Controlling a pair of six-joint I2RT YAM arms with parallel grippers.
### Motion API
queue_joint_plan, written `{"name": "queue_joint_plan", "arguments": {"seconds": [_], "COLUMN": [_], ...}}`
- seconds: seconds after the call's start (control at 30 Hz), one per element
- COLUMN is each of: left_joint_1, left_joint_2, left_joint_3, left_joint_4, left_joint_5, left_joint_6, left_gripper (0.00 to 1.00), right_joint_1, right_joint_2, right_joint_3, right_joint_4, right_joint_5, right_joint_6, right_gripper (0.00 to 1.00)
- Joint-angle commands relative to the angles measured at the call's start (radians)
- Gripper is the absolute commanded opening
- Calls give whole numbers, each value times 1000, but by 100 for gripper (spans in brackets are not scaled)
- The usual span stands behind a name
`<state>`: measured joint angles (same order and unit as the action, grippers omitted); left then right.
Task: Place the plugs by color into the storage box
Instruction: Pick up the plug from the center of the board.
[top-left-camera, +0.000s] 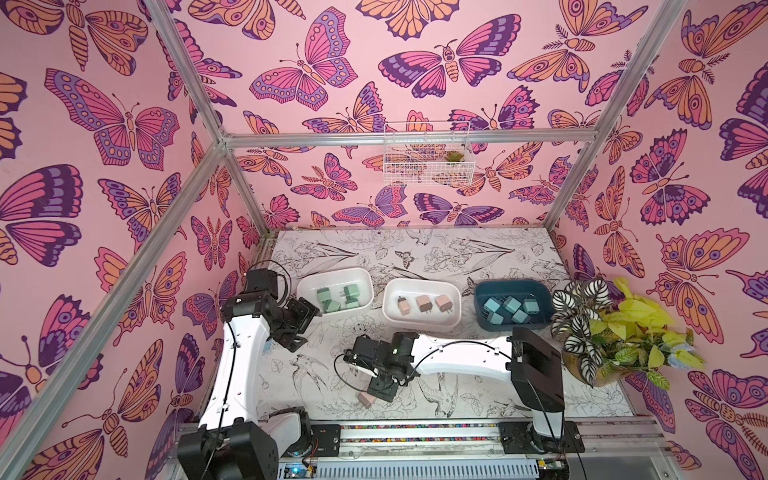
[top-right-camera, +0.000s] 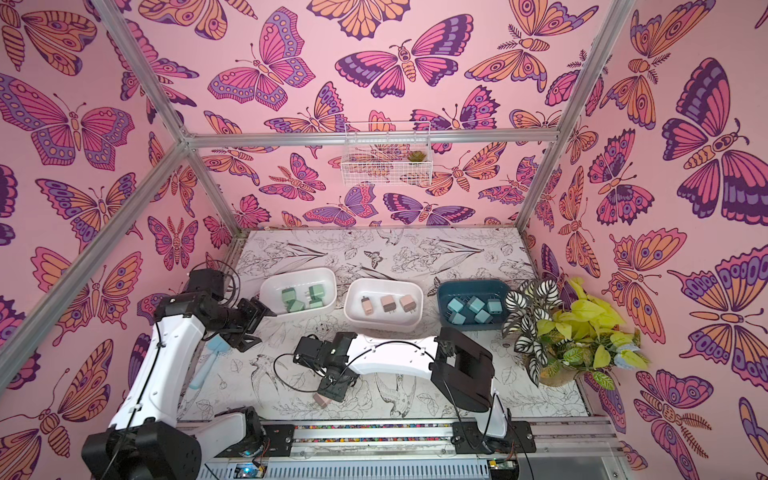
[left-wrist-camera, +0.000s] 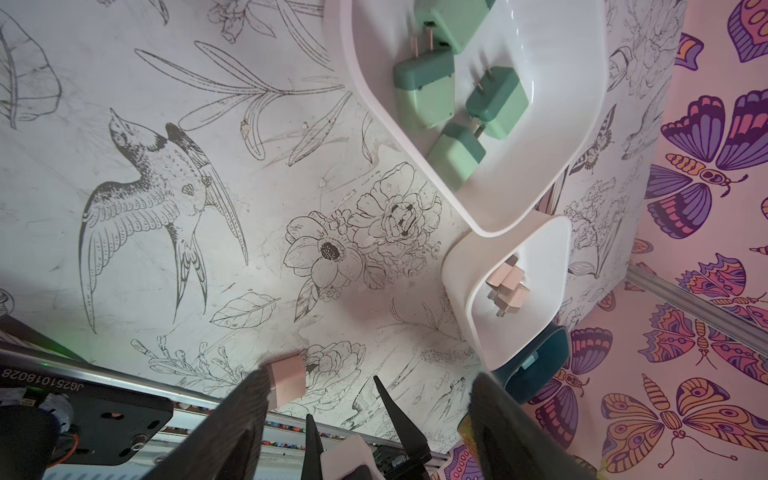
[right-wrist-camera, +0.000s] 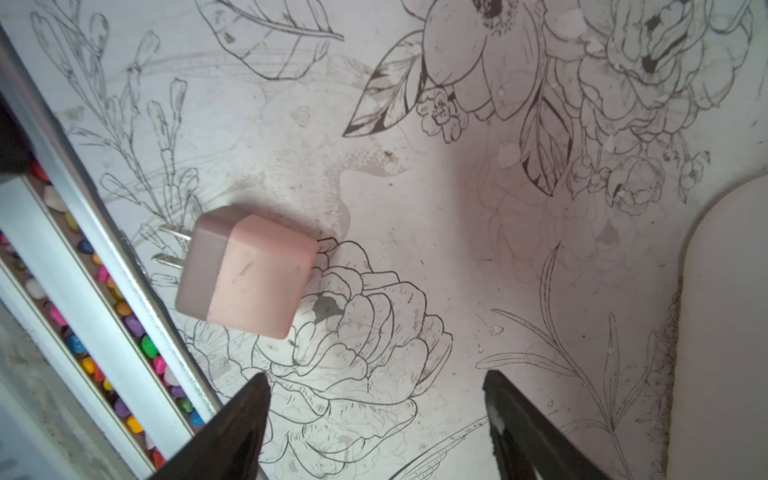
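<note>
Right wrist: squarish pink plug (right-wrist-camera: 253, 274) (scuffed)

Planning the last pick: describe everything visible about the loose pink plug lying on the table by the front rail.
The pink plug is a squarish, rounded-corner block of matte-looking plastic: pale pink body, duller mauve band at the prong end, faint scuff on top. Two flat metal prongs point toward the front rail. It lies on its side on the table, touching nothing else; the right gripper hovers open beside it.
</note>
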<state>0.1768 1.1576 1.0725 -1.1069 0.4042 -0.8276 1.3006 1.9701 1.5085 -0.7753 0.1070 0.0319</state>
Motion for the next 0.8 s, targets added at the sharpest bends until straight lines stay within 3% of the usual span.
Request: {"name": "queue_joint_plan", "arguments": {"seconds": [0.0,0.5,0.77], "left_joint_1": [4,3,3], "left_joint_2": [3,20,30], "left_joint_3": [-3,7,18], "left_joint_4": [-17,-18,-18], "left_joint_5": [12,10,13], "left_joint_6": [2,8,10], "left_gripper": [78,78,78], "right_joint_1": [16,44,43], "right_joint_2": [50,74,120], "right_joint_3": [28,-32,27], "right_joint_4": [25,111,131], "right_joint_5": [-21,35,48], "right_joint_6": [-64,-66,-63], "right_gripper": [82,82,82]}}
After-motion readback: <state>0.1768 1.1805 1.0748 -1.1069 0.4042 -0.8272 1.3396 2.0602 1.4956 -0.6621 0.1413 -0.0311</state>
